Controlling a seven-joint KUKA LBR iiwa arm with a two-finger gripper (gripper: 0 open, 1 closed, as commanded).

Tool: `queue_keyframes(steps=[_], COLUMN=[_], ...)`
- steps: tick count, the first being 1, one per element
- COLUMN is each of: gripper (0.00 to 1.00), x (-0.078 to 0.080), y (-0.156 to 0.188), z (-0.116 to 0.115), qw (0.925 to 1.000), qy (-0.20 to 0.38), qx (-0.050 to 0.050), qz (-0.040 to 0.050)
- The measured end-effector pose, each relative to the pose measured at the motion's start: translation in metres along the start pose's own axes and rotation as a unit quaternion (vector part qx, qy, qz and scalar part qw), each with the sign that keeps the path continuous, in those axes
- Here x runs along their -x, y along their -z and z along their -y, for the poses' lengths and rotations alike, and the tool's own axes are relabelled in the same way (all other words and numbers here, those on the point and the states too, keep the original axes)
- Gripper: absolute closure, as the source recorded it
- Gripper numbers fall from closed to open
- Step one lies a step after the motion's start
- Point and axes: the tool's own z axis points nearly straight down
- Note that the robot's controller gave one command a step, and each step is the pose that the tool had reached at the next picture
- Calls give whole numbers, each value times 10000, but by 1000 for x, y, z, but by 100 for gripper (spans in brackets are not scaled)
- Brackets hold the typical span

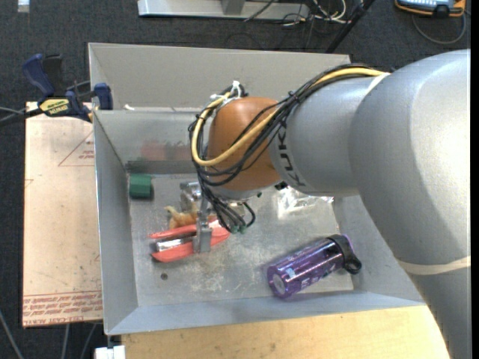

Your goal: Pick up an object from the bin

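Nearest the front wall of the bin (224, 311), to the right: a purple translucent bottle (308, 268), cylindrical, laid on its side, black-capped; its pale print cannot be read. Left of centre: a flat red elongated thing (172, 247), plastic-looking, with the gripper (202, 234) set down on its right end; clenched or released cannot be told. Behind it, a tan lump (178, 217), partly hidden. A crumpled clear wrapper (299, 203) is cut off by the arm (359, 133). Farthest back, a green block (140, 187).
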Motion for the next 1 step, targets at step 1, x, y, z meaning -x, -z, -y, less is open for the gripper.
queue_keyframes(steps=[1], gripper=[100], x=[0], y=[0], z=[0], qw=[10000], qy=[-1], qx=[1], qz=[-1])
